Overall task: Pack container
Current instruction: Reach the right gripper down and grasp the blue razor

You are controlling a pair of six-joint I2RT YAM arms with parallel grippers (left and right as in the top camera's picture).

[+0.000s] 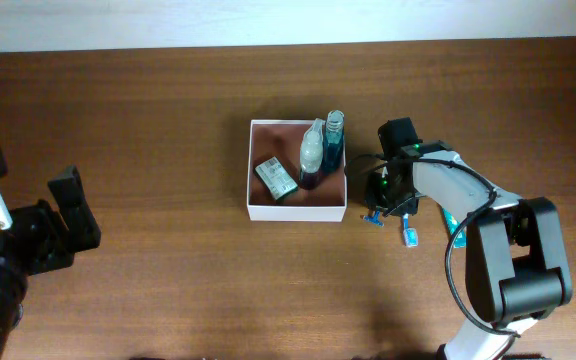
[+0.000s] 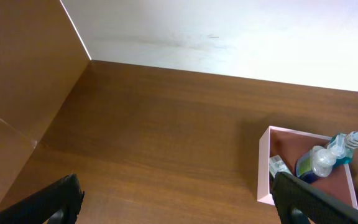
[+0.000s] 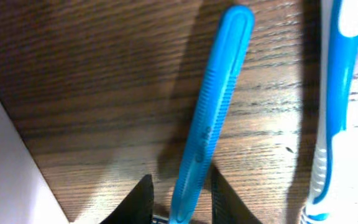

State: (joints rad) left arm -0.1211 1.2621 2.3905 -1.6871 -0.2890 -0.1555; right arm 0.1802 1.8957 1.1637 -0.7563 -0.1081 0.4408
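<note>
Counter: dark brown wood (image 1: 148, 110) with a fine lengthwise grain, and it fills nearly all of my overhead view.
Room: a pale strip (image 1: 268, 20) runs along the far edge of the counter. On the left wrist feed it reads as a plain white wall (image 2: 229, 37), with a brown panel (image 2: 23, 68) closing off the left side.
Container: the white-walled square box (image 1: 298, 212) sits on the counter a little right of centre, open side up, showing its reddish-brown inside. On the left wrist feed I see it at the lower right (image 2: 264, 168).
Inside it: a green-and-white carton (image 1: 276, 178) lies towards the left. A clear bottle (image 1: 312, 155) and a blue bottle (image 1: 335, 140) lean side by side against the right wall.
Left end effector: (image 2: 176, 186) well away from the container over the left part of the counter, its black fingers (image 2: 61, 199) spread wide with nothing between them.
Right end effector: (image 3: 179, 186) low over the counter just to the right of the container, its two fingers either side of a blue razor handle (image 3: 213, 112). I cannot tell whether they press on it.
Beside that: a blue-and-white toothbrush (image 3: 334, 93) lies on the wood to the right of the razor, apart from it.
</note>
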